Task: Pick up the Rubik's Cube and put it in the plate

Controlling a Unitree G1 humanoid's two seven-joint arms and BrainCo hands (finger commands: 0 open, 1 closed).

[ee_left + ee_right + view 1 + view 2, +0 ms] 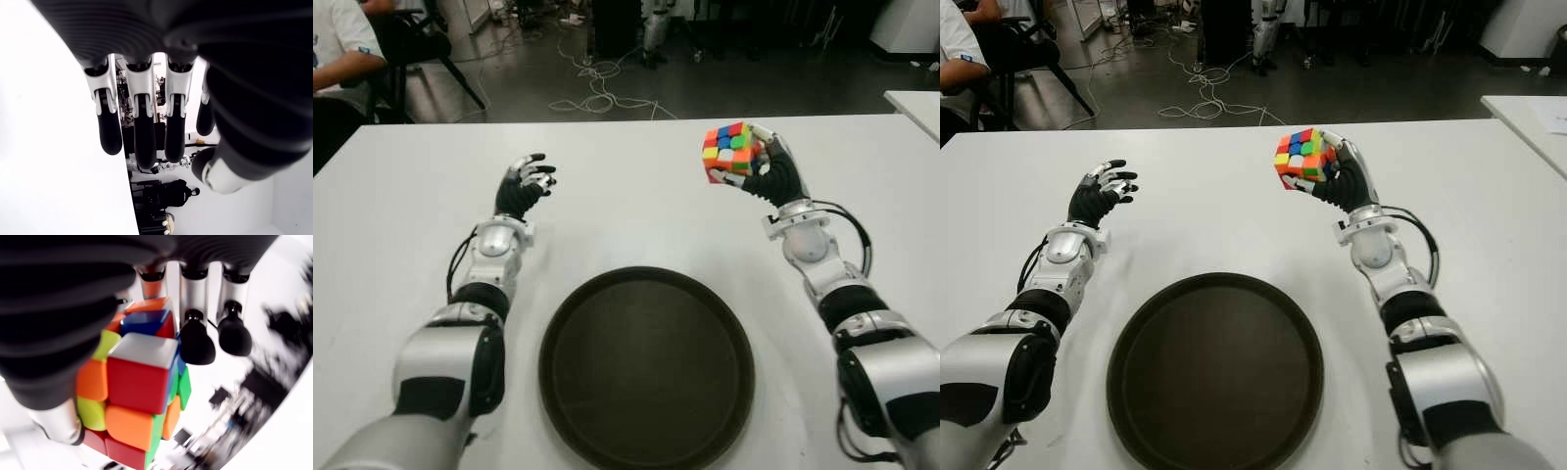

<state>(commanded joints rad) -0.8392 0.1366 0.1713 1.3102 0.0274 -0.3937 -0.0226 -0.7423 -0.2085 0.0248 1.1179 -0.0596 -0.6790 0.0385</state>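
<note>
My right hand (756,162) holds the multicoloured Rubik's Cube (728,150) above the white table, at the far right. Its fingers are curled around the cube (139,391) in the right wrist view. The dark round plate (646,367) lies near the table's front edge, below and to the left of the cube. My left hand (529,182) shows at the left over the table, beyond the plate's left side, fingers relaxed and holding nothing (142,137).
The white table (626,186) stretches wide around the plate. A second white table corner (915,103) sits at the far right. Behind the table are a seated person (337,59) at the far left, a chair and cables on the floor (597,88).
</note>
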